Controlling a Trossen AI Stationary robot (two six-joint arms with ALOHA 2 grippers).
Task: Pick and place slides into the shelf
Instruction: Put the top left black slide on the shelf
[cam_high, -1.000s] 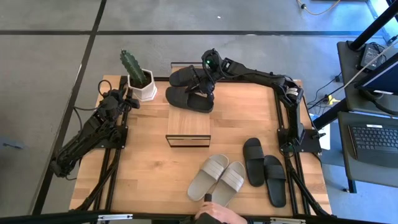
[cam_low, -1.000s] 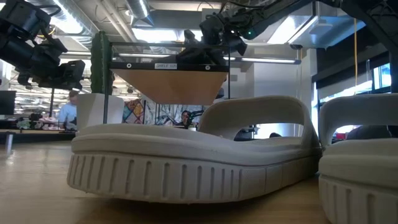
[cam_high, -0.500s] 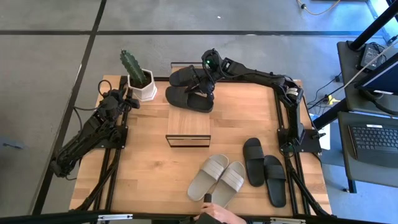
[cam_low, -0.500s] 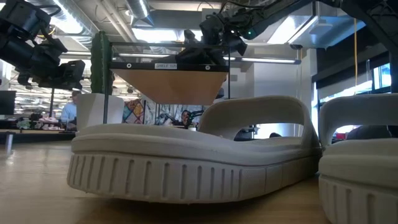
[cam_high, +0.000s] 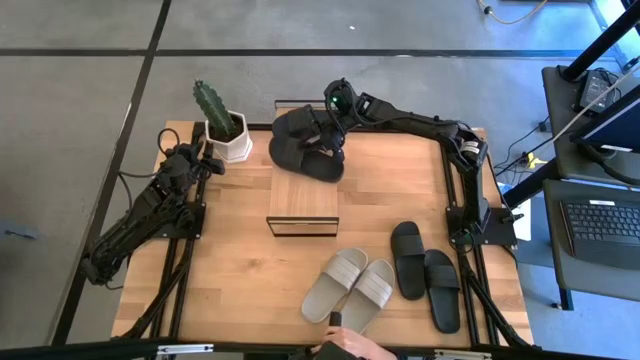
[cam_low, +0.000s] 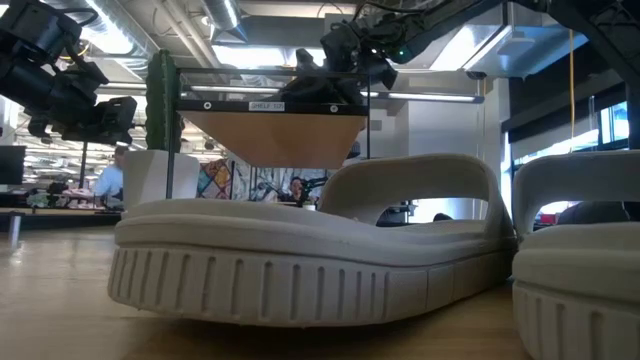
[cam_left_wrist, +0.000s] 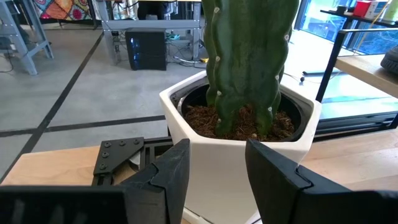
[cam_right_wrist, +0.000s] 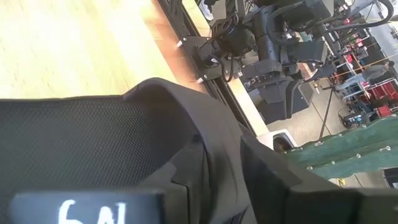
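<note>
Two black slides (cam_high: 305, 145) lie crosswise and close together on the wood plank top (cam_high: 303, 203) of the shelf, inside its dark frame (cam_high: 300, 101). My right gripper (cam_high: 328, 140) reaches in from the table's right and is shut on the nearer black slide (cam_low: 318, 85). A grey-beige pair (cam_high: 350, 285) and a second black pair (cam_high: 425, 262) rest sole-down on the near part of the table. My left gripper (cam_left_wrist: 216, 168) waits open at the far left, facing the white cactus pot (cam_left_wrist: 242, 134) without touching it. My right gripper has the nearer black slide by its wide mesh strap (cam_right_wrist: 93, 143). The strap covers one finger; the other finger (cam_right_wrist: 311, 186) shows bare beside the strap's edge. The gripper slants down from the table's right. The slide itself hides the place of contact.
The cactus pot (cam_high: 228, 138) stands at the far left, beside the shelf. A person's hand (cam_high: 345, 345) shows at the table's near edge, just below the grey-beige pair. Bare wood lies left of the shelf and between it and the pairs.
The black slide in my right gripper has shifted toward the table's far edge and tipped, so it now overlaps the other black slide. Both arms have kept their places.
</note>
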